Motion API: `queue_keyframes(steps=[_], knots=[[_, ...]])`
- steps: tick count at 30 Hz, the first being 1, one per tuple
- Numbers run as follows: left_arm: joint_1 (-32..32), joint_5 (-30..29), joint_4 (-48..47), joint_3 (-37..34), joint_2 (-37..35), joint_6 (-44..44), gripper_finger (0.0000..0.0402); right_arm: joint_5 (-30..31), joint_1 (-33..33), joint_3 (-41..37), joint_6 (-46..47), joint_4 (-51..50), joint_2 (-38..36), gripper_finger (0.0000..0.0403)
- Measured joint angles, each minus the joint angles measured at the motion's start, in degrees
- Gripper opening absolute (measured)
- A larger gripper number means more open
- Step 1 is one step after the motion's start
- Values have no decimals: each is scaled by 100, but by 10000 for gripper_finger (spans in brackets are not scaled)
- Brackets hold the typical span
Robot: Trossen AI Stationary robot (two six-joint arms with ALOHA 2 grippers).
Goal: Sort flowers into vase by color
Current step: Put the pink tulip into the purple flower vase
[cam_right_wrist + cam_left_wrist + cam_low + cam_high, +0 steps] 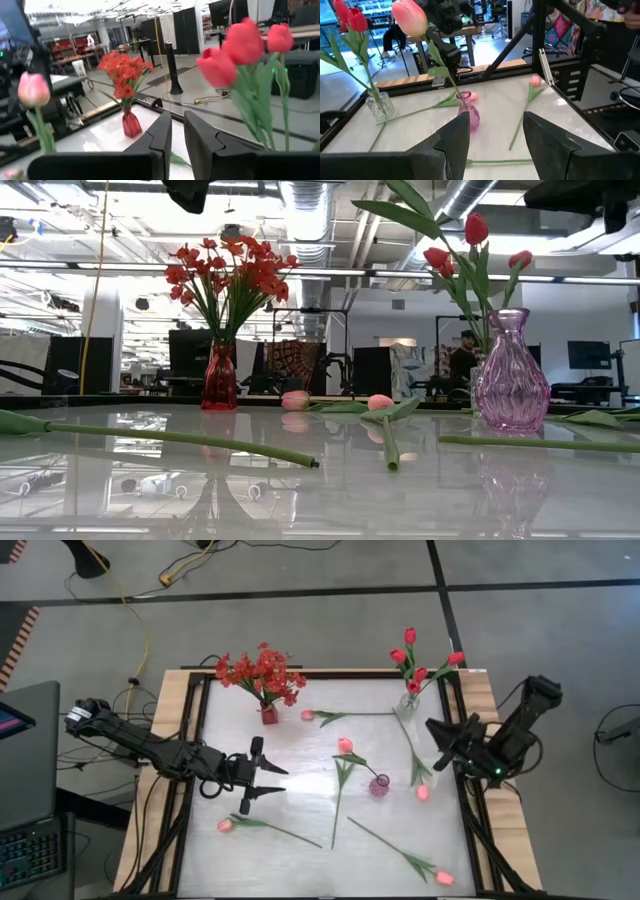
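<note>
While several pink tulips (422, 792) lay loose on the table (300, 755), one pink tulip (345, 746) already stood in the purple vase (379, 786) near the table's middle. The red tulips (410, 660) stood in the clear vase (408, 705) at the far right corner, and the red blossom sprays (262, 673) in the red vase (268, 714) at the far left. The left gripper (262, 778) hung above the table's left half, fingers spread and empty. The right gripper (438, 745) hovered beside the clear vase, fingers parted by a narrow gap, pinching nothing visible. Judged risks: the right arm, moving close to the clear vase, could clip its stems and tip it; a loose stem gripped off-centre could swing and topple the light purple vase.
</note>
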Motion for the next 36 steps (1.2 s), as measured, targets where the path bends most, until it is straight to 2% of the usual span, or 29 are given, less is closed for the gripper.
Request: queue_keyframes(steps=[4,8,11,14,20,26,29,33,36], knots=[[6,-2,-4,0,1,5,173,0,144,0,65,-6,-402,91],[36,-35,-3,0,0,7,173,-35,573,36,355,-141,-409,107],[148,-44,4,0,0,7,173,-598,832,221,811,-735,-222,120],[292,-42,80,0,0,7,173,-1253,845,598,1399,-1761,41,125],[464,351,278,0,0,-1,173,-2868,92,1758,3659,-5093,718,125],[457,428,256,0,0,-16,173,-4169,-1003,3357,7282,-10164,1221,125],[431,604,167,0,2,-58,173,-4971,-1552,3935,8971,-12262,1418,125],[426,713,-30,0,2,-97,173,-5886,-2244,4132,10785,-14101,1543,125],[430,701,-89,0,2,-33,173,-6213,-2701,3984,11671,-14867,1584,125]])
